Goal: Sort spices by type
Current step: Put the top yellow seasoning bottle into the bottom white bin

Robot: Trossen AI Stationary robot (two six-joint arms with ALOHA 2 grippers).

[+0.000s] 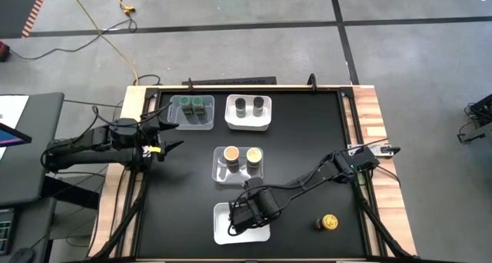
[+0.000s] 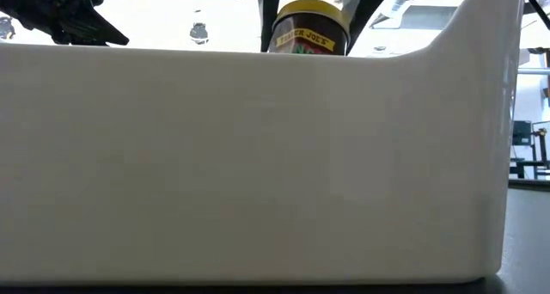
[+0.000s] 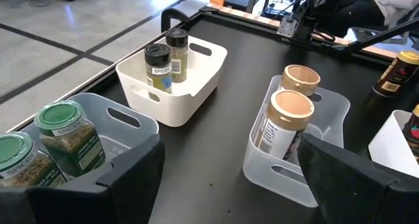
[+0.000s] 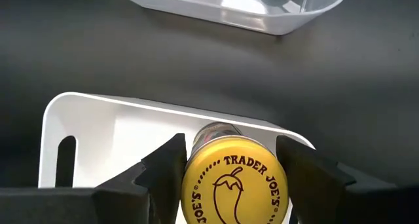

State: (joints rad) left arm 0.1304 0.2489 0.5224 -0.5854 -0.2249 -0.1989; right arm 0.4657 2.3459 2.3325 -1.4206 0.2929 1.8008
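Note:
My right gripper [image 4: 230, 164] points down over the near white tray [image 1: 221, 234] and is shut on a yellow-lidded spice jar [image 4: 234, 185], whose top shows above the tray wall [image 2: 258, 156] in the low view. A second yellow-lidded jar [image 1: 329, 222] stands on the table at the near right. Two green-lidded jars [image 3: 62, 139] stand in a clear tray, two dark-lidded jars [image 3: 167, 57] in a white tray, and two tan-lidded jars [image 3: 288, 112] in another clear tray. My left gripper [image 1: 173, 142] waits open at the table's left edge. My right gripper pinches the jar between its two fingers, one on each side at the yellow lid's rim [image 4: 190, 178]. The fingers come from above, pointing steeply down. The jar stands upright inside the white tray; the tray wall hides its base.
The trays with green [image 1: 192, 111] and dark [image 1: 250, 109] jars stand at the far side, and the tan-jar tray [image 1: 240, 161] stands mid-table. Bare black tabletop lies to the right and near left. Wooden rails edge the table on both sides.

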